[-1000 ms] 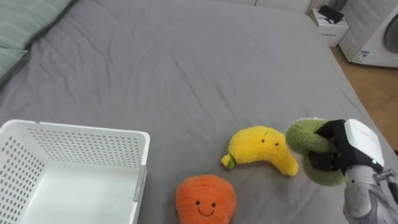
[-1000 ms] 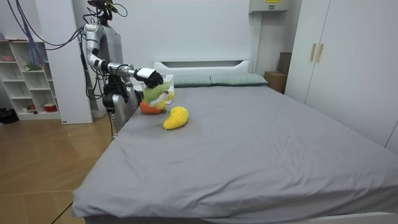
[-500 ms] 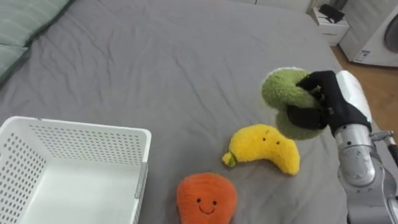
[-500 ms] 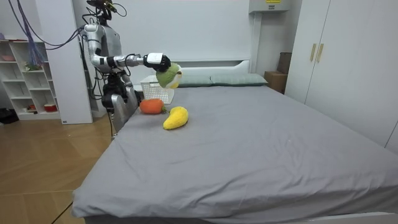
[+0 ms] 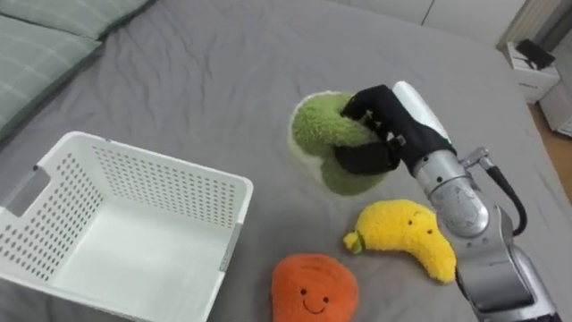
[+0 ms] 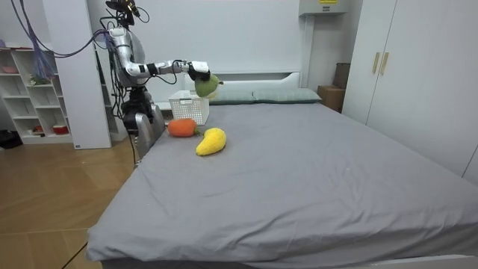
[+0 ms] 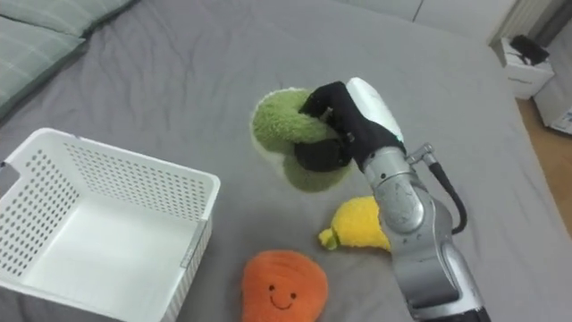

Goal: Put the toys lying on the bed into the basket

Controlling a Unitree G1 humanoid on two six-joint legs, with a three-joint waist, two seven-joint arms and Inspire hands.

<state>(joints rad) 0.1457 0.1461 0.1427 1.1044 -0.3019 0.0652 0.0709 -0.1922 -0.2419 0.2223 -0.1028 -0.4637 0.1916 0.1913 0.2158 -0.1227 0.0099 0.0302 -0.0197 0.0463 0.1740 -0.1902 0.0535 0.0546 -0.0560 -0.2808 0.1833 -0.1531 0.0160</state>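
My right hand (image 5: 380, 134) (image 7: 335, 125) is shut on a green plush toy (image 5: 322, 139) (image 7: 281, 134) and holds it in the air above the grey bed (image 5: 223, 80), just right of the white basket (image 5: 134, 174) (image 7: 107, 179). In the room view the green toy (image 6: 207, 84) hangs above the basket (image 6: 187, 108). A yellow banana plush (image 5: 407, 237) (image 7: 353, 224) (image 6: 210, 141) lies on the bed below my forearm. An orange plush with a smiling face (image 5: 313, 286) (image 7: 281, 286) (image 6: 181, 128) lies near the front, beside the basket's right wall.
Green striped pillows (image 5: 45, 45) lie at the bed's far left. A white washing machine (image 5: 536, 67) stands beyond the bed's right edge. In the room view I stand at the bed's side near its head, with white shelves (image 6: 30, 90) behind me and wardrobes (image 6: 411, 75) opposite.
My right hand has lifted the green plush off the bed and carried it left toward the basket. The head camera has shifted, so the basket shows more fully.
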